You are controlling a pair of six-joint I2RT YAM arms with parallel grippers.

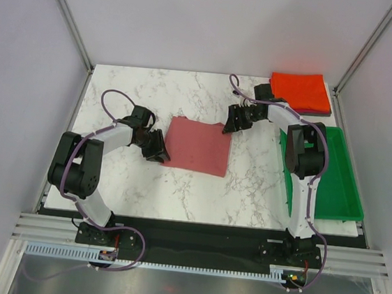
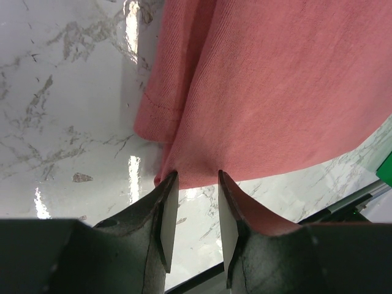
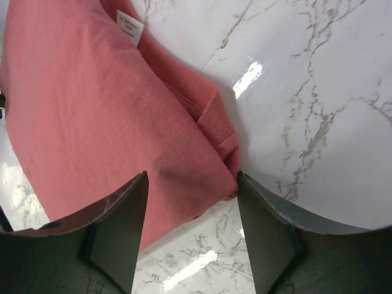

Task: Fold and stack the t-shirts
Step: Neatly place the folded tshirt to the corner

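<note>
Folding step: dusty rose cotton t-shirt [image 1: 197, 146] lies flat. My left gripper [image 2: 196, 177] parted at its hem, right gripper [image 3: 191, 177] spread over a corner. Next, I judge: pinch the corner with the right gripper.

Central t-shirt [image 1: 197, 146] flat on table [image 1: 152, 93]; left gripper [image 1: 161, 148] at its 9 o'clock edge, right gripper [image 1: 231, 122] at 1 o'clock; folded t-shirt [image 1: 300, 92] at 2 o'clock, behind tray [image 1: 339, 183].
</note>
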